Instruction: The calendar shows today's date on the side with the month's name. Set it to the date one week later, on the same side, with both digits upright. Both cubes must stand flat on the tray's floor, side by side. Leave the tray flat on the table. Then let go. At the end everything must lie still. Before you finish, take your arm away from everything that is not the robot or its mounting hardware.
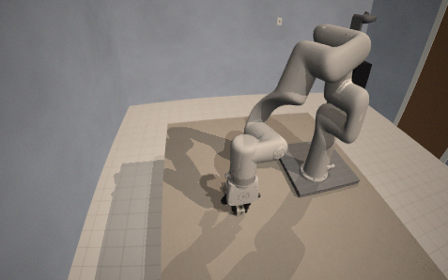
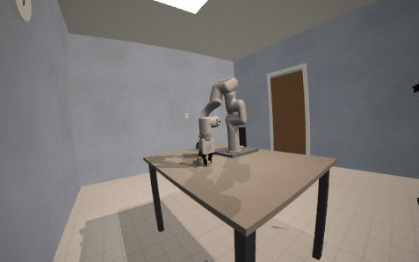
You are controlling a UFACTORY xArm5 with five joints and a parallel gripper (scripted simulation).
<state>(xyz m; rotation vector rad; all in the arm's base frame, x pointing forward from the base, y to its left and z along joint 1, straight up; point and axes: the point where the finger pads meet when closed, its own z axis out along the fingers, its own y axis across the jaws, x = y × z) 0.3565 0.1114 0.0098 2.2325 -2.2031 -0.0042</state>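
My gripper [image 1: 239, 210] points straight down and sits low over the brown table top, left of the arm's base; in the exterior view [image 2: 205, 162] it is near the table's far left edge. Its dark fingers are small and partly hidden under the wrist, so I cannot tell whether they hold anything. I cannot make out the calendar tray or the two cubes in either view; the gripper body may hide them.
The arm's grey base plate [image 1: 320, 176] lies on the table to the right of the gripper. The table's left edge [image 1: 164, 197] is close to the gripper. A brown door [image 2: 289, 112] is in the right-hand wall.
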